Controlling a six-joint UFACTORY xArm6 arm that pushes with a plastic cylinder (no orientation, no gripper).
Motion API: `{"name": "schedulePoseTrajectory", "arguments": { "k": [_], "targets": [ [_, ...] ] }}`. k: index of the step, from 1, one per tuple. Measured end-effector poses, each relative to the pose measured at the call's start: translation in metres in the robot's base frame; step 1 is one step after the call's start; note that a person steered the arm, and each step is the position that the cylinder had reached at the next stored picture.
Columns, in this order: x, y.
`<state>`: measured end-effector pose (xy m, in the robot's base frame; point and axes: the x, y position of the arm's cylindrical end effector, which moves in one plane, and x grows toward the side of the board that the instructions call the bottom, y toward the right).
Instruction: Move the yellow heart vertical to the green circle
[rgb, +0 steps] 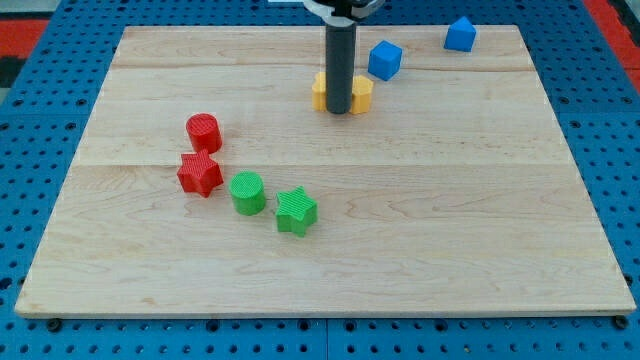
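Note:
The yellow heart lies near the view's top centre, partly hidden behind my rod; a yellow hexagon shows to the right of it. My tip rests on the board at the heart's near edge, touching it. The green circle, a short cylinder, stands left of centre, well below and to the left of the heart. The rod is dark and upright.
A green star sits just right of the green circle. A red cylinder and a red star lie to its left. A blue cube is beside the yellow hexagon, a blue block at the top right. The wooden board ends at blue pegboard.

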<state>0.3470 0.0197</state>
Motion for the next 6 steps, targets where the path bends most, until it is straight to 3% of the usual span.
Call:
{"name": "schedulePoseTrajectory", "arguments": {
  "k": [6],
  "targets": [
    [-0.057,-0.013]
  ]
}}
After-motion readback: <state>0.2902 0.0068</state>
